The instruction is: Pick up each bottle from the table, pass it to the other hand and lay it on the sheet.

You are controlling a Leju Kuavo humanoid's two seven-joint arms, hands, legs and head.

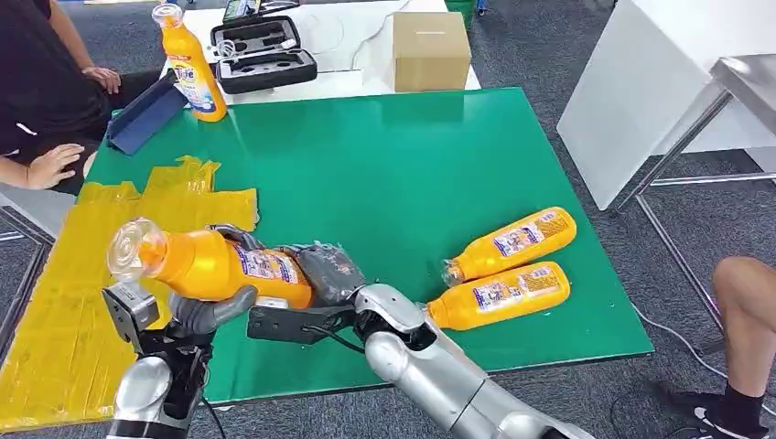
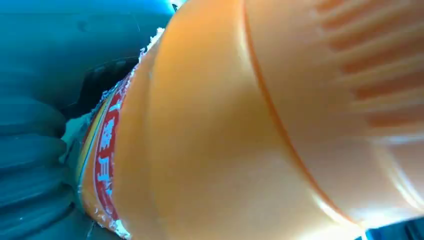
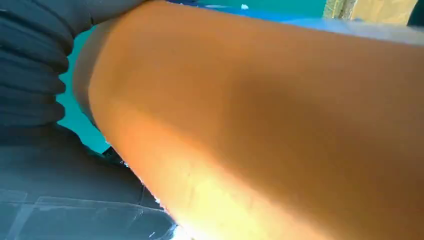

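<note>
An orange bottle (image 1: 215, 265) with a clear cap hangs above the front left of the green mat (image 1: 393, 174), cap pointing left over the yellow sheet (image 1: 64, 311). My left hand (image 1: 209, 309) wraps its middle, thumb underneath. My right hand (image 1: 325, 273) grips its base end. The bottle (image 2: 225, 125) sits close against the left wrist camera. Its orange side (image 3: 280, 130) lies beside my dark right fingers (image 3: 30, 65). Two more orange bottles (image 1: 517, 241) (image 1: 499, 294) lie side by side at the mat's front right. Another bottle (image 1: 192, 64) stands upright at the far left.
A seated person's hand (image 1: 50, 165) rests at the table's left edge near a blue folder (image 1: 142, 114). A black case (image 1: 261, 55) and a cardboard box (image 1: 430, 50) sit at the back. A white table (image 1: 659, 82) stands to the right, and a person's leg (image 1: 746, 302) is at the lower right.
</note>
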